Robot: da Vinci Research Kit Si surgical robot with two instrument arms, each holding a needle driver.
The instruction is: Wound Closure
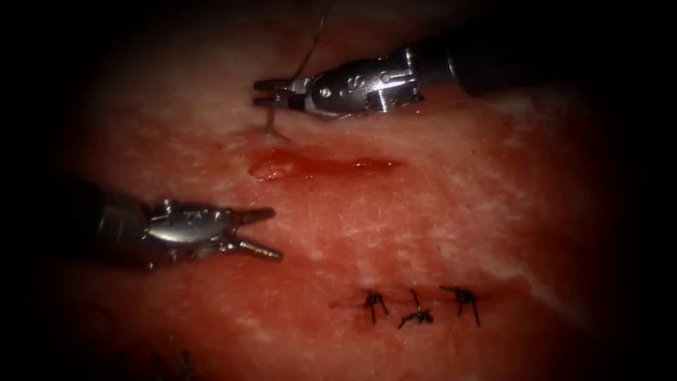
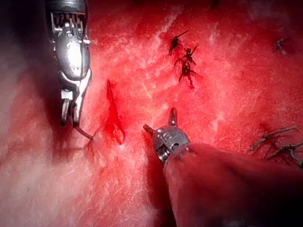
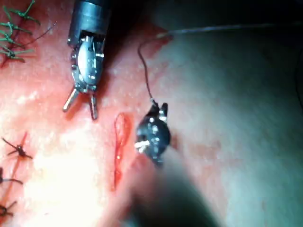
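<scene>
1. Right tool [image 1: 266, 93] comes in from upper right above the cut [image 1: 321, 166]. Jaws nearly together, a narrow gap showing, clamped on the needle [image 1: 270, 121] at its upper end. Same tool in the left wrist view [image 2: 68, 118] and the right wrist view [image 3: 156, 108].
2. Needle: a short dark curved piece runs from the jaw tips down to the tissue [image 1: 437, 212], just above the cut's left end. Its lower end touches the surface there; cannot tell if the tip is in the tissue. In the left wrist view the needle [image 2: 84, 133] curves from the jaws toward the tissue beside the cut [image 2: 112, 116].
3. Thread [image 1: 310, 49] trails up and away from the right tool's jaws; in the right wrist view the thread [image 3: 144, 71] rises from the tool and turns off across the tissue.
4. Left tool [image 1: 266, 233] lies below and left of the cut, jaws spread wide in a V, holding nothing, well apart from the needle. Also seen open in the left wrist view [image 2: 160, 120] and the right wrist view [image 3: 81, 109].
5. Cut: short, open, unstitched, with red fluid [image 1: 275, 168] pooled at its left end.
6. Three tied stitches [image 1: 416, 307] with cut ends sit in a row lower right, well apart from both tools.
7. Writing: stamped characters on the right tool's wrist housing [image 1: 356, 83], too small to read.
</scene>
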